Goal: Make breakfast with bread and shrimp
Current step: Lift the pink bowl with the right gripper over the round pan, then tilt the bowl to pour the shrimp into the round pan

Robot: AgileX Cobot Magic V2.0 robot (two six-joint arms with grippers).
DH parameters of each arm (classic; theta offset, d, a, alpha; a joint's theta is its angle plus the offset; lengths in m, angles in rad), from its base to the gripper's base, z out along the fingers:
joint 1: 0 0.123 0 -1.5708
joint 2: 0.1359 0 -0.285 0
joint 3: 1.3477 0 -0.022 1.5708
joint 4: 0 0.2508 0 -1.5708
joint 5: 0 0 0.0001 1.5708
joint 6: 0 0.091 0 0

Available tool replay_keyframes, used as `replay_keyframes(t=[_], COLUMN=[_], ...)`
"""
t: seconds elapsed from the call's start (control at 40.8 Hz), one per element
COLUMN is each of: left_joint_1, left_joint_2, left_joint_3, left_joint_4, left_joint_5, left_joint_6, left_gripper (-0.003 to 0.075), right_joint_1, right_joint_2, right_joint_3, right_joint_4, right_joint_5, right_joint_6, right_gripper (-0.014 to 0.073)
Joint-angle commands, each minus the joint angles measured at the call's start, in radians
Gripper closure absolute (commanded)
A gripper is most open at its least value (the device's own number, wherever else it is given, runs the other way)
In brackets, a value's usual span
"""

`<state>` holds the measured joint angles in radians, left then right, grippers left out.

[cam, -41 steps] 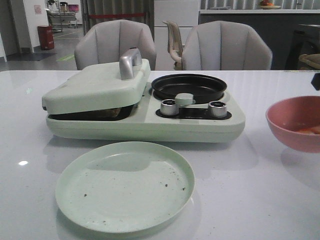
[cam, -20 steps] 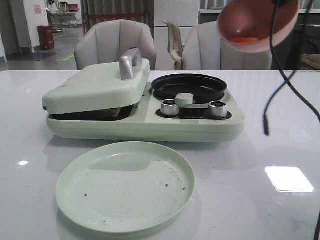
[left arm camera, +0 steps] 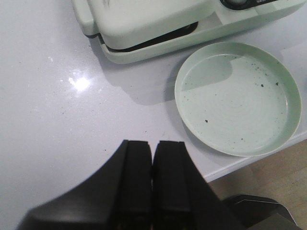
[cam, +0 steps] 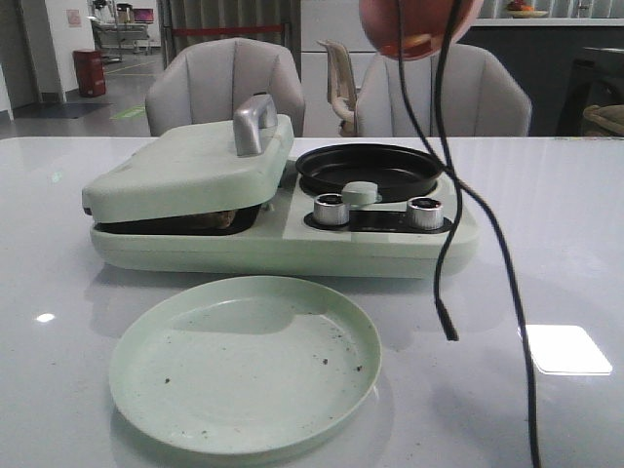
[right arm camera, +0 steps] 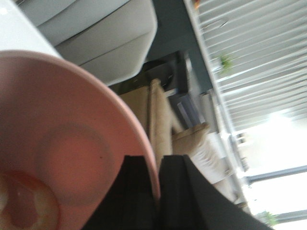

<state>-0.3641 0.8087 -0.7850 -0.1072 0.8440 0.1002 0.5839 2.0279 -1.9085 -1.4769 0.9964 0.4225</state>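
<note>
Hidden bread: under the closed lid [cam: 190,166] of the pale green breakfast maker [cam: 283,229] only a sliver of something brownish shows in the gap at the front edge [cam: 222,219] — I cannot tell that it is the bread.

Cut off: the pink bowl [cam: 419,24] runs out of the top of the front view; my right arm does not show there, only 2 dark cables [cam: 444,175] hanging down in front of the maker.

Hard to make out: the right wrist view is tilted and blurred, with chairs and window blinds behind the bowl's rim.

Shrimp: a small orange-pink and whitish piece [right arm camera: 21,203] lying inside the pink bowl [right arm camera: 62,153], partly cut by the frame edge; in the front view it is a small orange streak [cam: 417,43] in the raised bowl.

Bowl position: held up in the air, tipped, above the black round pan [cam: 369,171] on the maker's right half.

My right fingers [right arm camera: 157,191]: pinched on the pink bowl's rim, 1 inside and 1 outside.

My left fingers [left arm camera: 152,184]: pressed together with nothing between them, above the bare white surface [left arm camera: 48,124], near the green plate [left arm camera: 238,98].

Plate: empty but for dark crumbs, lying just in front of the maker — apart from it.

Knobs: 2 silver ones [cam: 330,209] in front of the pan.
</note>
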Motion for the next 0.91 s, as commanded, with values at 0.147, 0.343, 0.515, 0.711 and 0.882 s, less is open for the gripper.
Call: replay_keyframes(t=[0.147, 0.343, 0.515, 0.711, 0.882], left_joint_1=[-0.005, -0.005, -0.005, -0.005, -0.005], left_joint_2=[-0.004, -0.004, -0.004, -0.004, -0.004], left_joint_3=[-0.025, -0.025, -0.025, -0.025, -0.025], left_joint_4=[0.002, 0.011, 0.011, 0.017, 0.023], left_joint_5=[-0.069, -0.069, -0.069, -0.069, -0.069], left_joint_6=[-0.008, -0.008, -0.008, -0.008, -0.008], left_gripper=[0.0612, 0.0612, 0.0612, 0.0612, 0.0612], right_joint_1=[0.037, 0.037, 0.037, 0.037, 0.035], right_joint_2=[-0.030, -0.030, -0.030, -0.030, -0.051], right_joint_3=[-0.044, -0.044, -0.044, -0.044, -0.044], right_joint_4=[-0.323, -0.323, -0.323, -0.317, -0.160], right_joint_5=[0.023, 0.047, 0.059, 0.065, 0.149], right_joint_6=[0.057, 0.054, 0.054, 0.058, 0.074], right_gripper=[0.0550, 0.0550, 0.0550, 0.0550, 0.0550])
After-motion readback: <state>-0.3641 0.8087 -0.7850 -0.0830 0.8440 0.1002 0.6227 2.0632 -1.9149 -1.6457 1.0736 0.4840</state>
